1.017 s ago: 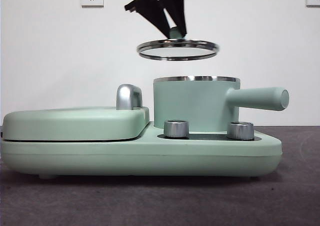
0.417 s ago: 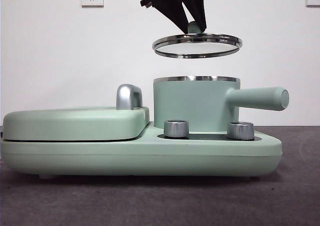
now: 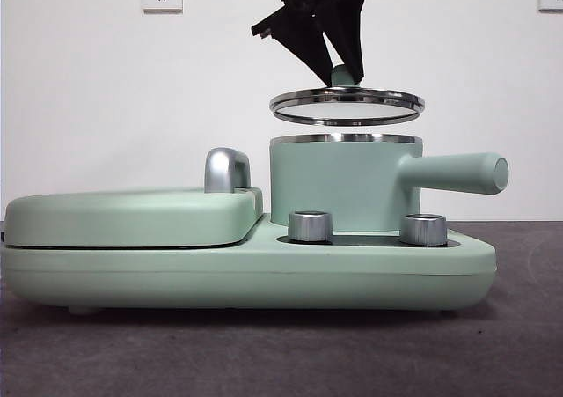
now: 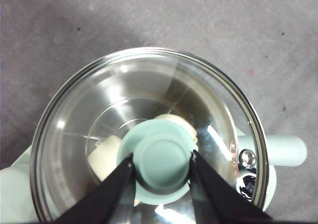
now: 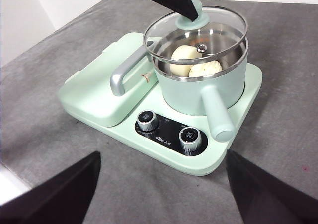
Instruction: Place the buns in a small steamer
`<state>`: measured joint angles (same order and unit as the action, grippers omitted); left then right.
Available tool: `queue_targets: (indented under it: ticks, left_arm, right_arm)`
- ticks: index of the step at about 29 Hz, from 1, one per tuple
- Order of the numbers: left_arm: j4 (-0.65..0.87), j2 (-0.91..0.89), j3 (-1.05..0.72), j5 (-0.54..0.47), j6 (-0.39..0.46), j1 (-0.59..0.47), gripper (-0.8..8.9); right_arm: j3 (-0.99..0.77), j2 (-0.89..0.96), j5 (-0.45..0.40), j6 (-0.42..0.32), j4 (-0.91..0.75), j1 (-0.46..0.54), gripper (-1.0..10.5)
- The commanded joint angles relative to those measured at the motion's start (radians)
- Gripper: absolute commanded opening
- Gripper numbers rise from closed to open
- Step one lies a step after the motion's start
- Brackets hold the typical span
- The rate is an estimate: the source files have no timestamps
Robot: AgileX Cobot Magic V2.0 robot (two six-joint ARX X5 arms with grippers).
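Small white print on dark control panel (image 5: pixel 169 130) between two knobs, lower middle of right wrist frame: too small to read. No other text legible.

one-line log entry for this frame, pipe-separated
left gripper: shut on lid knob | lid: just above small steamer, not seated | buns: both inside | right gripper: open, waiting

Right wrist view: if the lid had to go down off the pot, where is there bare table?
Bare grey table lies beside the cooker base on the handle side, and in front of the two dials. The pot is crowded: both buns sit inside, and the left gripper holds the glass lid just above its rim.
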<state>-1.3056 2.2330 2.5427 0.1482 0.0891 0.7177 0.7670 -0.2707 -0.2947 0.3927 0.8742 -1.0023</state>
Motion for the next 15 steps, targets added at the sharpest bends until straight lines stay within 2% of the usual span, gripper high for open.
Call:
queue_targets:
  ticks: [1,15]
  left_arm:
    - [0.020,0.020,0.041,0.001,-0.003,0.000,0.11]
    - [0.027,0.092,0.040,0.010,-0.015,-0.003,0.11]
  right_arm:
    - [0.005,0.000,-0.022,-0.008,-0.006,-0.011,4.0]
    - [0.005,0.000,-0.047,-0.008,-0.005,-0.011,4.0]
